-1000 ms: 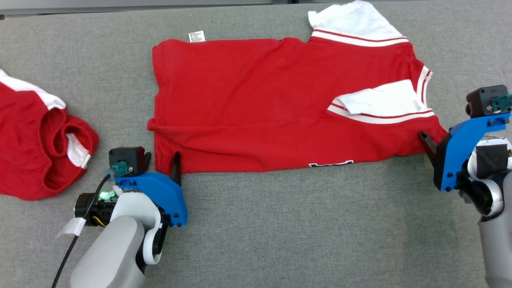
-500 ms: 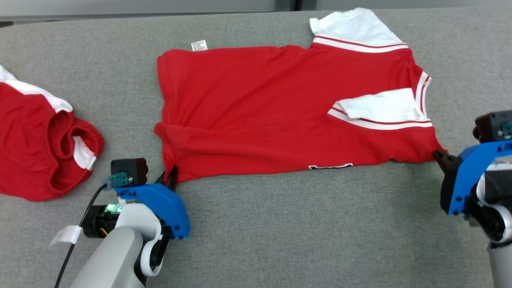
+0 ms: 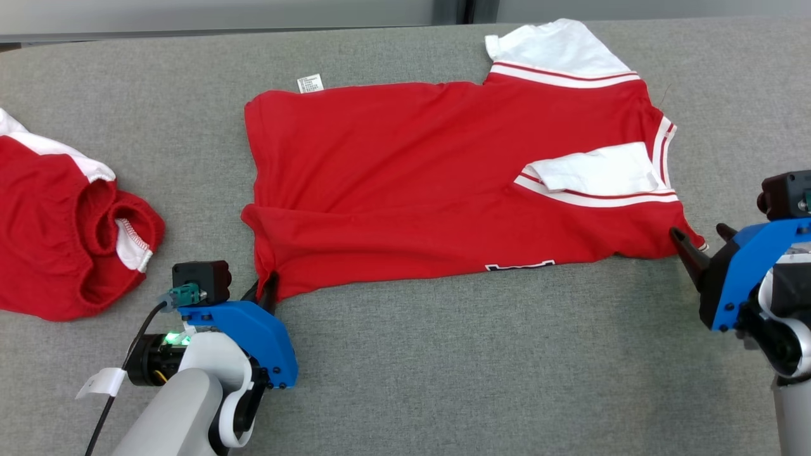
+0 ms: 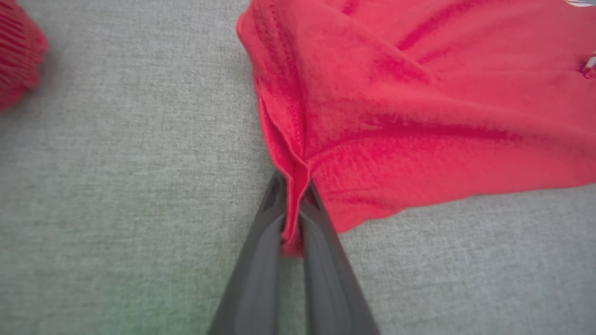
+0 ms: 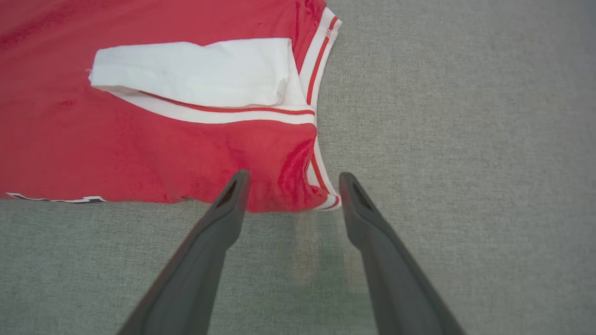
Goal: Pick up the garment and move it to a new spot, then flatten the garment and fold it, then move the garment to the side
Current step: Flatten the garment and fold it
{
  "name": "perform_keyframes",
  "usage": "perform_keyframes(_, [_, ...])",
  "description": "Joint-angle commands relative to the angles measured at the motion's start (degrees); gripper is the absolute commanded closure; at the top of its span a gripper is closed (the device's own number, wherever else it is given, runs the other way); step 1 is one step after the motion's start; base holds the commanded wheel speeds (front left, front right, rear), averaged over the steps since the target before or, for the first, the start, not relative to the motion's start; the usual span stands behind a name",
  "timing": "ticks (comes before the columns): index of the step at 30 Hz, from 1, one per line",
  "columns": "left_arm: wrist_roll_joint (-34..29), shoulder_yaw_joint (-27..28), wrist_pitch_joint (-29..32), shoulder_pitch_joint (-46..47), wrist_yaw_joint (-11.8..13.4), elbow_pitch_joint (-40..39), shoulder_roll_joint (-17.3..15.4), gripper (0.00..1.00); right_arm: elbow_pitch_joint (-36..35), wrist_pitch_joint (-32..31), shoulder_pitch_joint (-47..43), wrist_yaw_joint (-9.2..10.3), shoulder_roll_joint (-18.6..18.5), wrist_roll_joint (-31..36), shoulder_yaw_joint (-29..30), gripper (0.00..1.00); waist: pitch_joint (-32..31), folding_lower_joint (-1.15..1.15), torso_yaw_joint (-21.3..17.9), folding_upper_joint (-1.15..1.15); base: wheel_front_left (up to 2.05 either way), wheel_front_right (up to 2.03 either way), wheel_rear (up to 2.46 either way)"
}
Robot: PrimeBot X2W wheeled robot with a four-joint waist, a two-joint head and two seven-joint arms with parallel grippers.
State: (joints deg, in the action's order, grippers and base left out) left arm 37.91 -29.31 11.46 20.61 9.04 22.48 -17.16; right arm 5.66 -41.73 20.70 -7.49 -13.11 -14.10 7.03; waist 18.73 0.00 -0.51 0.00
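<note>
The garment (image 3: 412,177) is a red shirt with white, red-striped sleeves, spread across the grey table (image 3: 443,354) with its near part folded over. My left gripper (image 3: 265,288) is shut on the shirt's near-left corner; in the left wrist view the fingers (image 4: 260,260) pinch a ridge of red cloth (image 4: 396,93) at my left gripper's tip (image 4: 293,186). My right gripper (image 3: 697,233) stands open at the near-right corner. Seen from the right wrist, that gripper (image 5: 294,179) straddles the corner of the shirt (image 5: 139,139), which lies loose on the table.
A second red and white garment (image 3: 57,240) lies bunched at the table's left side, its edge visible from the left wrist (image 4: 18,60). A black cable (image 3: 120,380) hangs by the left wrist. The table's far edge (image 3: 222,35) runs just beyond the shirt.
My left gripper has shut on the near-left corner and holds it. My right gripper shut on the near-right corner, then opened and let it go. The head camera has shifted.
</note>
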Motion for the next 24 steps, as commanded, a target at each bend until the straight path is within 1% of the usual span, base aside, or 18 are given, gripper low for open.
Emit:
perform_keyframes(1, [0.31,-0.74,0.77,-2.50,0.30,1.56,-0.31,1.00,0.85,-0.36,1.21,-0.01,0.27,0.40,0.54,0.00,0.15,0.00,0.08,0.00,0.00,0.00,0.00])
perform_keyframes(6, [0.05,-1.16,0.89,-1.61,0.12,1.35,-0.16,1.00,5.57,-0.87,4.16,-0.01,0.36,1.67,1.75,0.00,1.17,0.00,0.78,0.00,0.00,0.00,0.00])
perform_keyframes(9, [-0.20,-1.28,0.82,-1.10,0.09,1.15,-0.22,1.00,8.47,-0.88,5.54,-0.01,0.23,2.03,1.27,0.00,1.73,0.00,1.26,0.00,0.00,0.00,0.00])
perform_keyframes(13, [-0.10,-1.36,0.47,-0.88,0.22,1.16,-0.29,1.00,11.13,-1.57,5.59,-0.01,0.24,0.57,-0.28,0.00,1.98,0.00,1.56,0.00,0.00,0.00,0.00])
perform_keyframes(14, [-0.02,-1.35,0.42,-0.91,0.23,1.13,-0.31,1.00,11.37,-1.65,5.33,-0.01,-0.13,0.14,-0.85,0.20,1.98,0.00,1.57,0.00,0.00,0.00,0.00])
perform_keyframes(15, [0.04,-1.35,0.36,-0.97,0.26,1.11,-0.36,1.00,11.50,-1.58,5.07,-0.01,-0.42,-0.15,-1.19,0.62,1.95,0.00,1.55,0.00,0.00,0.00,0.00])
perform_keyframes(16, [0.10,-1.34,0.30,-1.09,0.30,1.12,-0.41,1.00,11.33,-1.31,4.66,-0.01,-0.49,-0.44,-1.67,0.99,1.86,0.00,1.51,0.00,0.00,0.00,0.00])
perform_keyframes(24, [0.87,-0.96,-0.48,-3.09,0.41,1.12,-1.08,1.00,8.35,0.49,0.55,-0.01,-1.71,-2.51,-2.38,1.00,-0.34,0.00,0.60,0.00,0.00,0.00,0.00])
